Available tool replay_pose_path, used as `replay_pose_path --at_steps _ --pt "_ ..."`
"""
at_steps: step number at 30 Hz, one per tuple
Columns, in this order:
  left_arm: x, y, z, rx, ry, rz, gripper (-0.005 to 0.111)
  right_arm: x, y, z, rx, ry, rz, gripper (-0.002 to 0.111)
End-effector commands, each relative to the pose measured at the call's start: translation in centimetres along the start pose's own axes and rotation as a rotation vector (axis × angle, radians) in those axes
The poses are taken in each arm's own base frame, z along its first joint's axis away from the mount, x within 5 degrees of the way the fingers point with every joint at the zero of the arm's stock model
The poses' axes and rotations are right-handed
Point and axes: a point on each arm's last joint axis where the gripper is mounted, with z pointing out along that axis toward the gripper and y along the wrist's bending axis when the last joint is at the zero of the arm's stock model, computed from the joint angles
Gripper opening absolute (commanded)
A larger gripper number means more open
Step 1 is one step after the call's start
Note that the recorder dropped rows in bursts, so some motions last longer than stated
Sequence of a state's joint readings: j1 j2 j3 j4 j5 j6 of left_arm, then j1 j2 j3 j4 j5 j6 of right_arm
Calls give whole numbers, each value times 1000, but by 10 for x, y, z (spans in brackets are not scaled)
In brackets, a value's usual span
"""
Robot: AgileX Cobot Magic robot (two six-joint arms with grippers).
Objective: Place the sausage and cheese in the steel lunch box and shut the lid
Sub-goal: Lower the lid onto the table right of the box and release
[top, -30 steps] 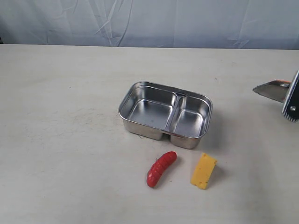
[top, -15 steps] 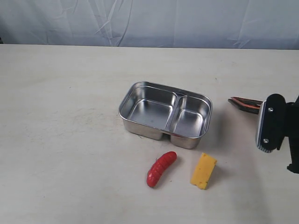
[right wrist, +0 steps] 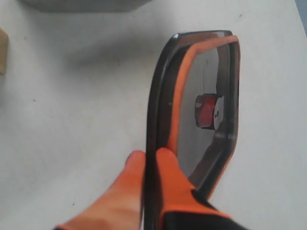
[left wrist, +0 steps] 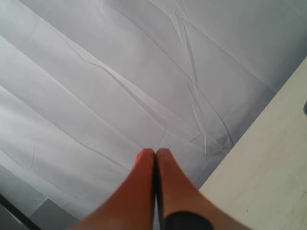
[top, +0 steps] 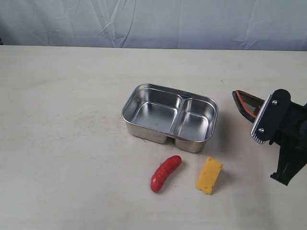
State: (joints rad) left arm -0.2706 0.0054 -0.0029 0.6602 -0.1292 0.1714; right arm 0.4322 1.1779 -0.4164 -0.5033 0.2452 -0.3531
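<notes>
Lid (top: 246, 104) nearer steel lunch box (top: 144, 125)

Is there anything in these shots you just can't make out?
Left gripper: absent from the exterior view; its wrist view shows only backdrop and table edge.
Lid: exterior view, far part hidden behind the right gripper.
Steel lunch box, cheese: right wrist view, cut off by the picture's edges.
Sausage: outside both wrist views.

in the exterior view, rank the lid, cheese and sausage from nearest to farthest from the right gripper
1. lid: pinched in the right gripper itself, at the right side.
2. cheese: on the table at the front, on the gripper's side.
3. sausage: left of the cheese, farthest.
</notes>
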Motion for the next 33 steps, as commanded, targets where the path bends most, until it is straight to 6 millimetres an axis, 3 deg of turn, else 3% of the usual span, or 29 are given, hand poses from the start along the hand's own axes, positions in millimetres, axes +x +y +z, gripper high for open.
replay_pose_path --at_steps 1,7,14,16,24,33 --pt "0 0 0 -3 -7 -3 0 4 1 1 -9 36 -25 -1" --pt "0 0 0 -3 -7 -3 0 5 0 1 6 50 -93 0" --pt "0 0 0 -3 -7 -3 0 5 0 1 10 49 -107 38" --pt "0 0 0 -3 -7 -3 0 5 0 1 9 48 -105 43" --pt "0 0 0 -3 -7 -3 0 2 -4 -9 49 8 -78 43" --pt "0 0 0 -3 -7 -3 0 -21 -31 -61 171 -221 253 43"
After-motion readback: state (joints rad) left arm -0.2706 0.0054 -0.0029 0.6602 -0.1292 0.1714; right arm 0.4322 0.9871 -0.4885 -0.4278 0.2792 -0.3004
